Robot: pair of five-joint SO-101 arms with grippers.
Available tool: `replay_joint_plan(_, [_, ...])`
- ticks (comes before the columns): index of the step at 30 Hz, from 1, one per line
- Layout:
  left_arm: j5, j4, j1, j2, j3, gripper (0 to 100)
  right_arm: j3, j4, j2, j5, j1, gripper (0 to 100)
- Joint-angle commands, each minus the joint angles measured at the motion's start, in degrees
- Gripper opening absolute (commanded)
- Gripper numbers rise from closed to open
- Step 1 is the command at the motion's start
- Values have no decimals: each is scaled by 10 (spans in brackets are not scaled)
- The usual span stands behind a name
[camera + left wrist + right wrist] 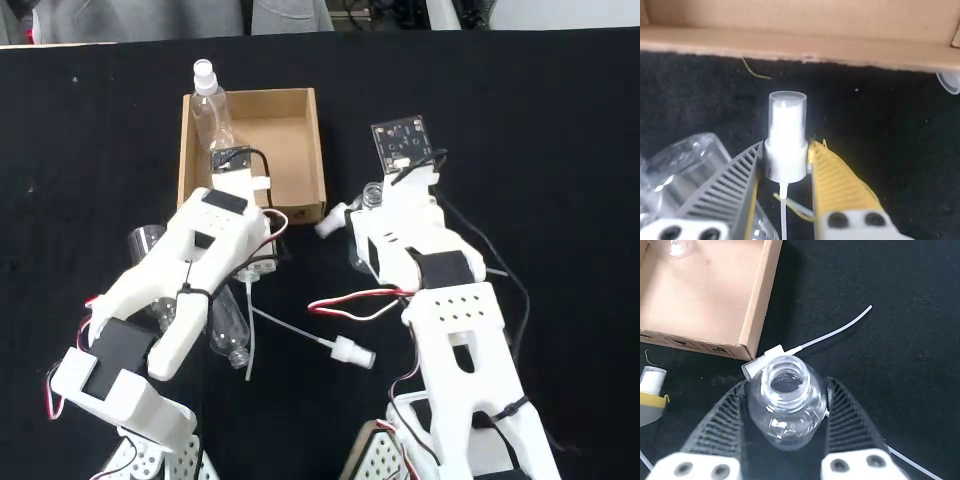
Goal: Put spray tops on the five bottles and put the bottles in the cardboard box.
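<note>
While the left arm [205, 255] hangs across the near wall of the cardboard box [300, 150], the high view gives us a capped bottle [212, 110] leaning in the box's far corner. A loose spray top [352, 352] lies on the black table [560, 150] between the two arms. A bare bottle [230, 335] lies on its side under the left arm, and there may be a second one beside it, though that's hard to make out. The right arm [460, 320] reaches toward the box's near corner. Over to the left wrist view: the left gripper [785, 150] is clenched on a held spray top [786, 125], upright, tube trailing below, just short of the box wall, with a clear bottle lying beside the grey finger [730, 180]. Now the right wrist view: the right gripper [787, 390] is clamped around an open bottle [785, 420], neck up and no top on it. Just beyond it, another spray top [762, 365] lies on the table against the box's corner, its tube running away from the box.
</note>
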Motion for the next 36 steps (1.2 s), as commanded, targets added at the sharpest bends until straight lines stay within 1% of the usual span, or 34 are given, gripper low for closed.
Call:
replay_joint_plan(1, [2,40,0,-4,-53,57,-51,-4,-25,-6,16,18])
replay_joint_plan(3, [2,52,0,-4,-59,55,-50,-4,-25,-6,16,18])
replay_joint_plan(5, [-1,55,0,-5,-64,28,-50,-4,-25,-6,16,18])
replay_joint_plan(8, [-1,56,0,-25,-59,28,-50,-4,-25,-6,16,18])
replay_joint_plan(16, [-1,50,0,-166,14,28,-50,-4,-25,-6,16,18])
replay_joint_plan(21, [-3,49,-1,-232,44,28,-50,-4,-25,-6,15,18])
replay_joint_plan(29, [-3,17,-66,-316,89,28,-49,-4,-25,-4,13,18])
replay_joint_plan(36, [1,-7,-95,-404,135,28,-48,-2,-25,-1,11,18])
